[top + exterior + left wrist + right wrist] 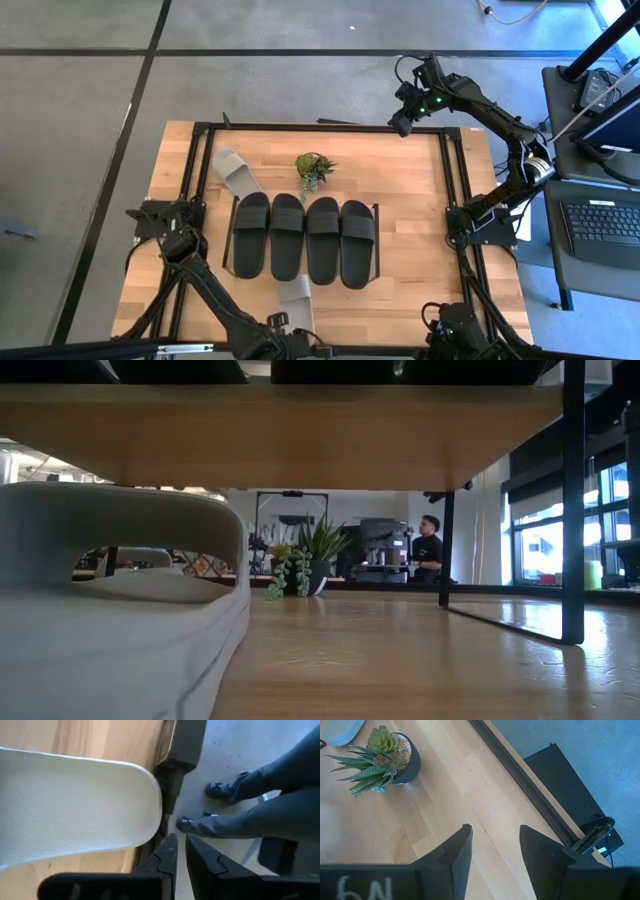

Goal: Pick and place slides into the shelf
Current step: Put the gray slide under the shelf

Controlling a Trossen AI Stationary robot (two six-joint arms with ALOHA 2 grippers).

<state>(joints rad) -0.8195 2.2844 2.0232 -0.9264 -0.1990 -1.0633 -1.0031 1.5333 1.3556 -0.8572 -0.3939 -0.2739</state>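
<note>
From above, four black slides (305, 238) lie side by side on the shelf (376, 240) in the middle of the desk (420, 190), with one grey slide (234, 173) beside the potted plant (314, 170) and another grey slide (297, 301) at the near edge. The left tool (180, 857), barely seen from above, shows in its wrist view narrowed almost shut, empty, just off that near slide's end. The right tool (495, 845) stands partly spread and empty over the far corner; the low view shows a person (428, 545) in the room behind.

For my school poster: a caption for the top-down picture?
Four black slides lined up on the shelf, two grey slides waiting.
</note>
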